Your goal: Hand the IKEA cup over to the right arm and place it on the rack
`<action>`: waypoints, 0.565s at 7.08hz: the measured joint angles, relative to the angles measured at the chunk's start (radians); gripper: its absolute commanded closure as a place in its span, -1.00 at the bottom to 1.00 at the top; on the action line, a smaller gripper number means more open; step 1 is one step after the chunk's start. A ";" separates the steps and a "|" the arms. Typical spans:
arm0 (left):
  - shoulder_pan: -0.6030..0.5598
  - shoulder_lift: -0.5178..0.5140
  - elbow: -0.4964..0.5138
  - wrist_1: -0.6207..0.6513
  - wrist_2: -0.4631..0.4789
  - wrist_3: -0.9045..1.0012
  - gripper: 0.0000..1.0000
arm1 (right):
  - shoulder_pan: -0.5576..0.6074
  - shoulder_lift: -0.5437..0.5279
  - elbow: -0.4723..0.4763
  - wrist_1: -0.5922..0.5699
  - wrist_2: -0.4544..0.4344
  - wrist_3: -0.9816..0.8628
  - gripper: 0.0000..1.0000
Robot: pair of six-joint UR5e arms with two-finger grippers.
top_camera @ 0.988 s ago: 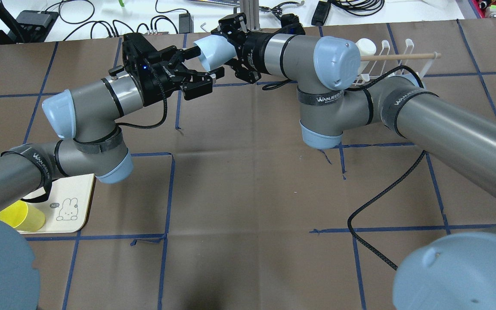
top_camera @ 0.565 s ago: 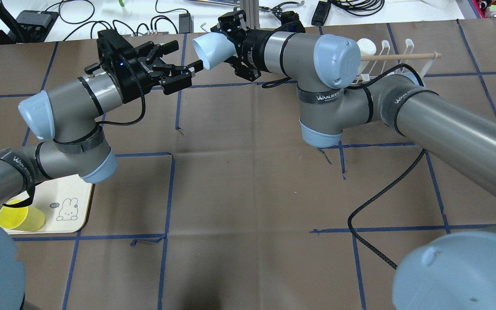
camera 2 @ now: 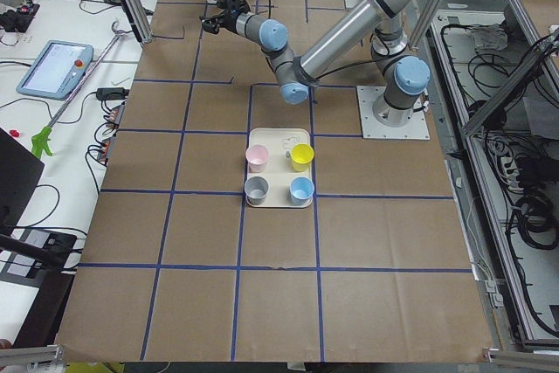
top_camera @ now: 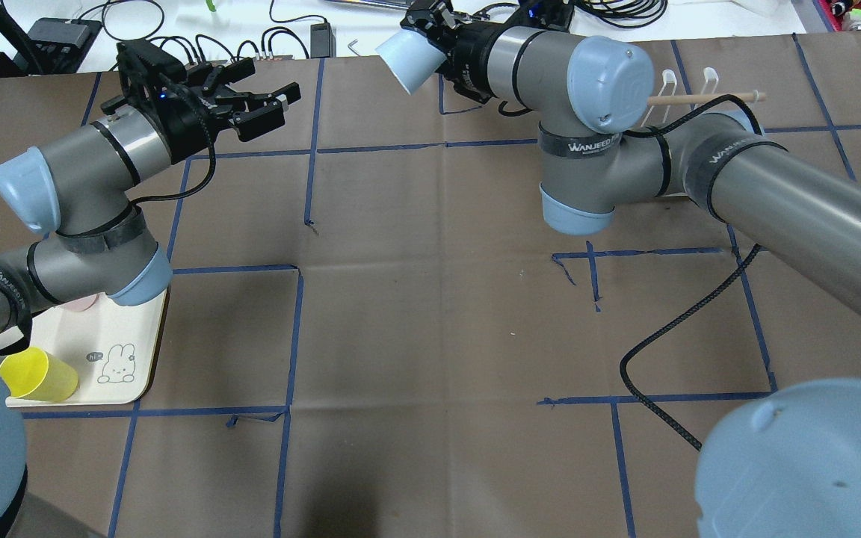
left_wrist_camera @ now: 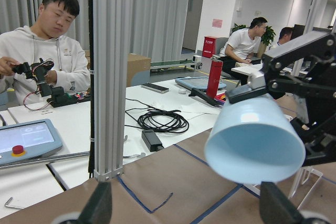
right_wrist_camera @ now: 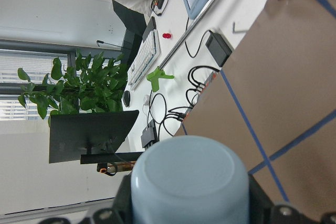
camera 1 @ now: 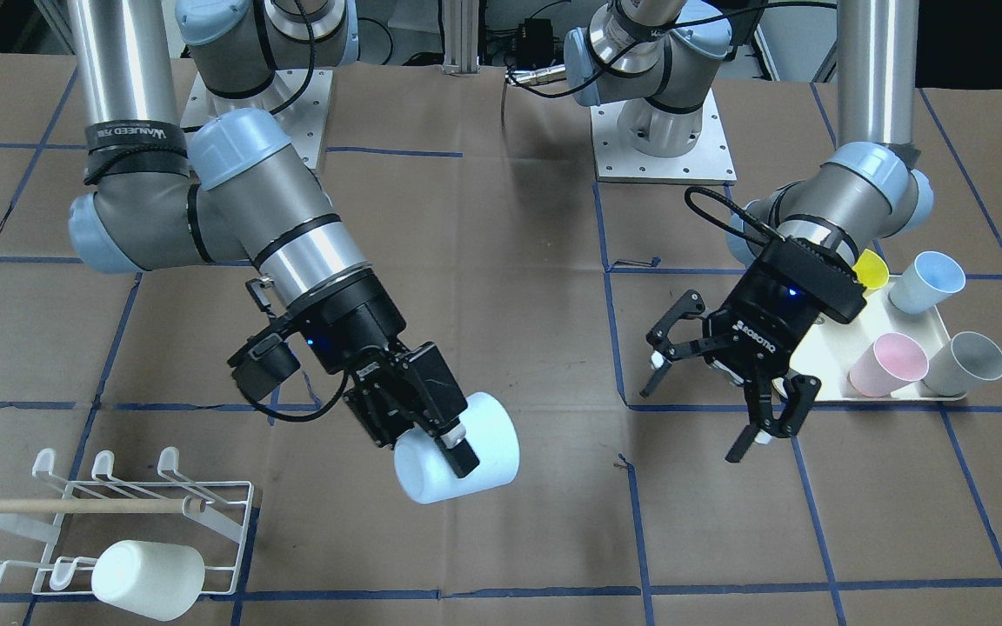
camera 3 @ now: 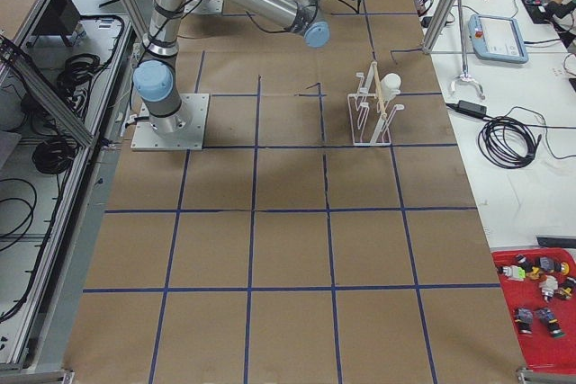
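Handover looks done: right pincer (camera 1: 444,443) clamped on cup (camera 1: 492,435), left pincer (camera 1: 727,409) apart, empty; remaining: hang cup on rack (camera 1: 75,505) at its 9 o'clock, front view.

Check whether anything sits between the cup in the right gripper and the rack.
Nothing visible does. Only bare table paper lies between the light-blue cup and the rack. A white cup already occupies one prong; the other prongs look free.

Rack (top_camera: 714,96) mostly hidden behind R arm (top_camera: 587,168) — overhead view.
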 measured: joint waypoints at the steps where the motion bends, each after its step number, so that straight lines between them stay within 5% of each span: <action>1: -0.005 0.005 0.051 -0.109 0.098 0.000 -0.97 | -0.040 -0.002 -0.003 -0.001 -0.030 -0.142 0.24; 4: -0.082 0.066 0.149 -0.553 0.490 -0.002 -0.98 | -0.199 -0.010 -0.011 -0.011 -0.087 -0.632 0.25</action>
